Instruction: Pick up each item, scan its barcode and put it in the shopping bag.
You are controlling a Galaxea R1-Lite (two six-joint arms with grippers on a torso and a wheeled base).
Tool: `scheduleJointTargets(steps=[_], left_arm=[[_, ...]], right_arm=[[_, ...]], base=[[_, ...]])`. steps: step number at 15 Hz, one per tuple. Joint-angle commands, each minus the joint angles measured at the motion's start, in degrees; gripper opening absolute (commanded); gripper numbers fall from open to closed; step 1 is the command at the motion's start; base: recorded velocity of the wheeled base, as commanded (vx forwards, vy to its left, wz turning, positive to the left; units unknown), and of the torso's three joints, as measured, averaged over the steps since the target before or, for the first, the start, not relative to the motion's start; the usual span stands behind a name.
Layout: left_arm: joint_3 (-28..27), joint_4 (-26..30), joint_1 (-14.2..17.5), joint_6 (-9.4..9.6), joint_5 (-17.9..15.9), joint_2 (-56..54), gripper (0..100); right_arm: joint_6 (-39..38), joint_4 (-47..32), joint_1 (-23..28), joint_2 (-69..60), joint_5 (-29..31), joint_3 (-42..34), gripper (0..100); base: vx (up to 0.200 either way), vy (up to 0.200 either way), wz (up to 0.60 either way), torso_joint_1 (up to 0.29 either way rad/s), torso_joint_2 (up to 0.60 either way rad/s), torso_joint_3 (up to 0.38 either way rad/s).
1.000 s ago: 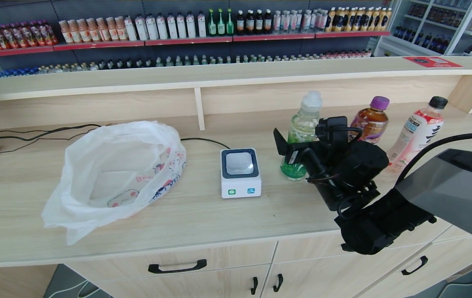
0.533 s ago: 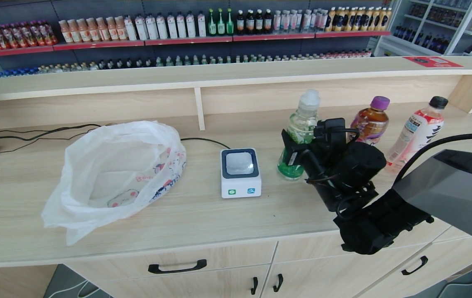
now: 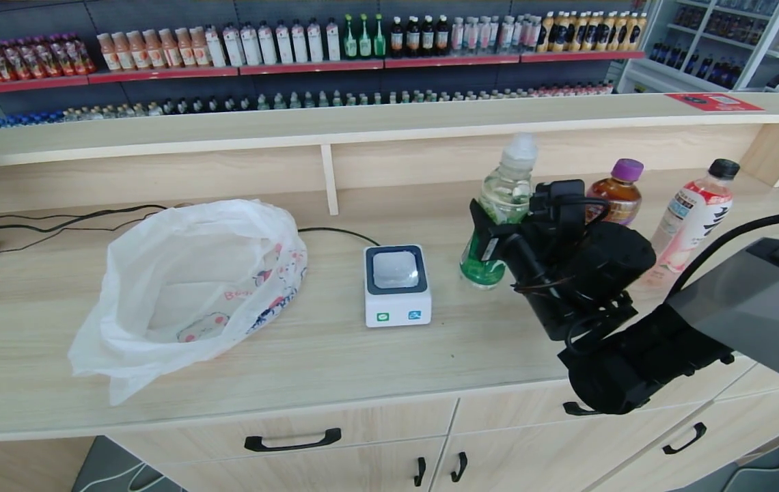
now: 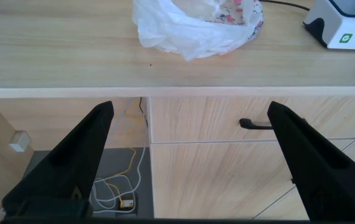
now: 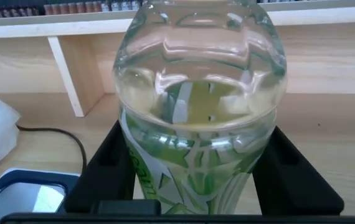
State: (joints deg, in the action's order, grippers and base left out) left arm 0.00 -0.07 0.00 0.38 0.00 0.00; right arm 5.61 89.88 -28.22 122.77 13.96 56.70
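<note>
A clear bottle with a green label and pale cap is upright to the right of the scanner, with my right gripper shut on its lower half. In the right wrist view the bottle stands between the two black fingers. The white scanner sits at the counter's middle, and the open white shopping bag lies to its left. My left gripper is open and empty, below the counter's front edge, facing the drawers.
A brown bottle with a purple cap and a pink bottle with a black cap stand behind my right arm. A raised ledge runs along the counter's back. Cables trail behind the bag. The scanner and bag sit near the counter's edge.
My right gripper went from open beside the green bottle to shut on it. The bottle has since risen slightly and shifted a little right.
</note>
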Motion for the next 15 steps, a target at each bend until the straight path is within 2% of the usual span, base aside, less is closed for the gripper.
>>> scheduleJointTargets(steps=[1, 5, 10, 15], left_arm=[[0.0, -0.01, 0.0, 0.06, 0.0, 0.0, 100], [0.0, -0.01, 0.0, 0.06, 0.0, 0.09, 100], [0.0, -0.01, 0.0, -0.03, 0.0, 0.09, 100], [0.0, -0.01, 0.0, 0.06, 0.0, 0.0, 100]], right_arm=[[0.46, 0.12, -0.08, -2.89, -0.07, -0.27, 0], [0.54, 0.12, -2.1, -7.2, -0.16, -0.89, 0], [3.09, 0.12, -7.37, -15.72, -0.34, -12.58, 0], [4.06, 0.12, -19.77, -22.84, -0.25, -20.58, 0]], base=[[0.0, 0.0, 0.0, 0.0, 0.0, 0.0], [0.0, 0.0, 0.0, 0.0, 0.0, 0.0], [0.0, 0.0, 0.0, 0.0, 0.0, 0.0], [0.0, 0.0, 0.0, 0.0, 0.0, 0.0]])
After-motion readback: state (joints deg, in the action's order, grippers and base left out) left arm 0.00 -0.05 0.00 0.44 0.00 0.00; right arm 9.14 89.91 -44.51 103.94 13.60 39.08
